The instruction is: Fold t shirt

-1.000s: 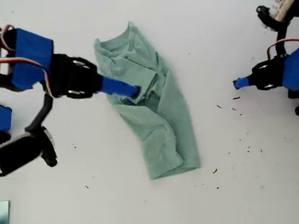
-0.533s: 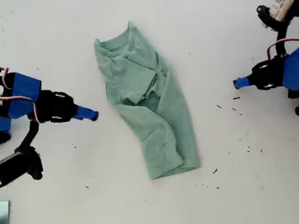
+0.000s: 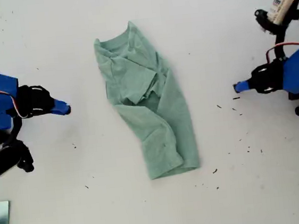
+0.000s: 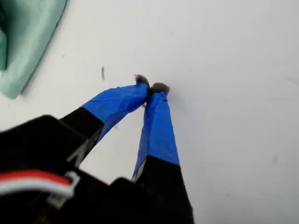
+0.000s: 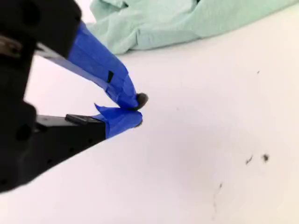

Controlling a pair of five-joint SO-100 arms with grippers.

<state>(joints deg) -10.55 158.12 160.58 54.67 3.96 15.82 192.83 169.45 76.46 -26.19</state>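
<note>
Fingertips on both arms are pinched together with nothing between them: my first gripper (image 4: 150,88) and my second gripper (image 5: 138,109) each sit closed over bare table (image 3: 209,20).

The t shirt (image 3: 149,112) lies mid-table in the exterior view, folded into a long slanted strip, collar toward the far edge and hem toward the near one. A bunched ridge runs through its middle. It looks partly folded, with the lengthwise halving likely not yet done.

That ridge is the main risk. A pinch there could take only the upper layer, so the fold would peel open instead of carrying over. A grab at one end alone would probably drag the strip askew.

Both grippers are well apart from the cloth, the first at the exterior view's right among dark specks, the second at its left. Closed jaws would shove the cloth rather than grip it.
</note>
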